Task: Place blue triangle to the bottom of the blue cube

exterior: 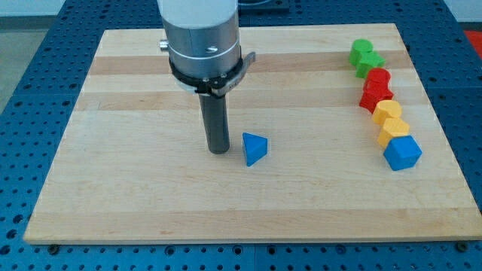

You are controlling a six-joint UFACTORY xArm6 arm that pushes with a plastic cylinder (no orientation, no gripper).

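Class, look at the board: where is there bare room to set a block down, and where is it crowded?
Bare: the view's left of my tip; the stretch between the blue triangle and the blue cube; the bottom strip. Crowded: the right edge, where green, red and orange blocks line up.

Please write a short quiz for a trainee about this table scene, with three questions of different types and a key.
1. True or false: my tip stands at the view's left of the blue triangle.
2. Which block lies lowest in the column at the view's right? A) green B) red C) blue cube
3. Fill in: directly above the blue cube lie two ______ blocks.

Key: 1 true. 2 C. 3 yellow.
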